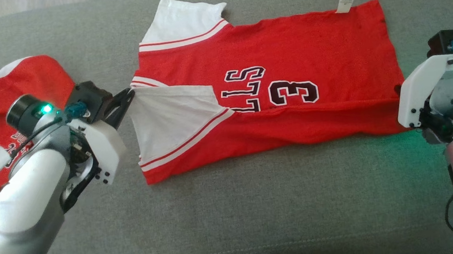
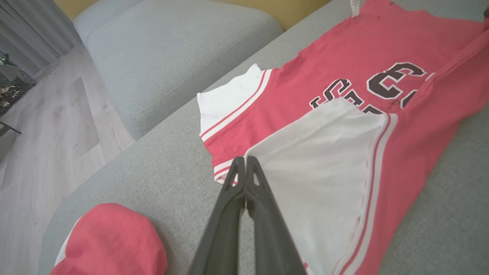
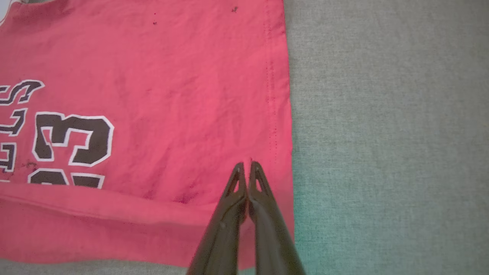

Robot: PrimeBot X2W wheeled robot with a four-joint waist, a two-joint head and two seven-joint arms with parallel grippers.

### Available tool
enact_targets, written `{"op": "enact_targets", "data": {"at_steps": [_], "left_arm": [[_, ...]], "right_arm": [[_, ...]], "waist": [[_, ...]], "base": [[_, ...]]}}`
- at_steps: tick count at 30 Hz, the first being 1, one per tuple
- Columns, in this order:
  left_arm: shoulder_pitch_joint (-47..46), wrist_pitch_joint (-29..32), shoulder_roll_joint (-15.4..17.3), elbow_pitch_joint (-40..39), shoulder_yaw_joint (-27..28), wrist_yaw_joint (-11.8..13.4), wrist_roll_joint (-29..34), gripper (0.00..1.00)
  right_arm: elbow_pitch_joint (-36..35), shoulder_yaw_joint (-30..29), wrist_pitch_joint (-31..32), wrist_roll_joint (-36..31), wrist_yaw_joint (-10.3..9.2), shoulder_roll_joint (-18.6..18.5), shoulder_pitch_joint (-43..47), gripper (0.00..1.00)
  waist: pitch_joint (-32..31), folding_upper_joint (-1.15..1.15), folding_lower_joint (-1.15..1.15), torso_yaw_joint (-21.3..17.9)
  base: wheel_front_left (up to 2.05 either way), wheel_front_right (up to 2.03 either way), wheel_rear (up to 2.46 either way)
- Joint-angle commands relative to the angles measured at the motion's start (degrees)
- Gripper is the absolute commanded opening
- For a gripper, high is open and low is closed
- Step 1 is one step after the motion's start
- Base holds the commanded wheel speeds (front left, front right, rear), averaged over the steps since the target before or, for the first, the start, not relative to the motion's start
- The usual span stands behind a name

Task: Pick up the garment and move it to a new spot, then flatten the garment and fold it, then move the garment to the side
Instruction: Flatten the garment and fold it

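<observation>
Left fingers [image 2: 267, 214] and right fingers [image 3: 266, 214] were closed at the sleeve [image 1: 174, 111] and hem [image 3: 280, 95] of the shirt [image 1: 286, 53], grip unclear; one side looked folded in; more folding and moving aside remained.

Grey fabric sofa [image 1: 237, 227]; second grey cushion [image 2: 172, 57] beyond its far edge; pale wood floor [image 2: 46, 126]; grey curtain [image 2: 34, 26].

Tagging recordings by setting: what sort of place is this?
Probably a home living room: the garment lies on a grey upholstered sofa, with wood-look flooring and grey curtains beyond.
</observation>
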Motion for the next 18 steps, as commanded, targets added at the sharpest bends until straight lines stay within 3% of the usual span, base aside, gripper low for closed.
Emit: {"op": "enact_targets", "data": {"at_steps": [1, 5, 6, 7, 8, 9, 15, 18], "left_arm": [[-4.2, -0.8, 1.4, 0.6, 2.1, -0.3, 0.4, 0.0], [-6.4, -2.0, 0.1, 4.5, 0.9, -0.7, 0.2, 0.0], [-6.8, -2.4, -0.4, 5.6, 0.8, -0.7, 0.0, 0.0], [-7.2, -2.6, -0.9, 6.8, 0.9, -0.7, -0.2, 0.0], [-7.6, -3.1, -1.4, 8.0, 1.0, -0.3, -0.1, 0.04], [-8.1, -3.9, -1.7, 9.0, 0.5, -0.2, 0.8, 1.0], [-8.5, -8.7, -4.6, 13.4, 1.7, 3.1, 0.9, 1.0], [-7.9, -12.6, -6.7, 14.9, 4.7, 7.0, -1.0, 1.0]], "right_arm": [[-1.1, 0.4, -1.4, -0.8, 0.42, 0.2, -3.3, 0.0], [1.0, -0.8, -3.8, -2.1, 0.42, 0.9, -4.9, 0.0], [1.3, -1.4, -4.9, -2.5, 0.42, 1.2, -5.2, 0.25], [1.6, -1.9, -6.1, -2.7, 0.42, 1.5, -5.5, 1.0], [2.1, -2.5, -7.2, -2.9, 0.42, 1.8, -5.8, 1.0], [2.5, -3.1, -8.3, -3.0, 0.42, 2.1, -6.2, 1.0], [4.0, -5.2, -14.0, -3.6, 0.42, 2.5, -6.9, 1.0], [4.1, -8.2, -18.9, -2.8, 0.42, 2.7, -6.5, 1.0]], "waist": [[0.6, 0.0, 0.0, -0.4], [1.8, 0.0, 0.0, -0.7], [2.0, 0.0, 0.0, -0.7], [2.1, 0.0, 0.0, -0.7], [2.2, 0.0, 0.0, -0.7], [2.4, 0.0, 0.0, -0.8], [2.0, 0.0, 0.0, -0.3], [1.0, 0.0, 0.0, 0.2]], "base": [[0.0, 0.0, 0.0], [0.0, 0.0, 0.0], [0.0, 0.0, 0.0], [0.0, 0.0, 0.0], [0.0, 0.0, 0.0], [0.0, 0.0, 0.0], [0.0, 0.0, 0.0], [0.0, 0.0, 0.0]]}}
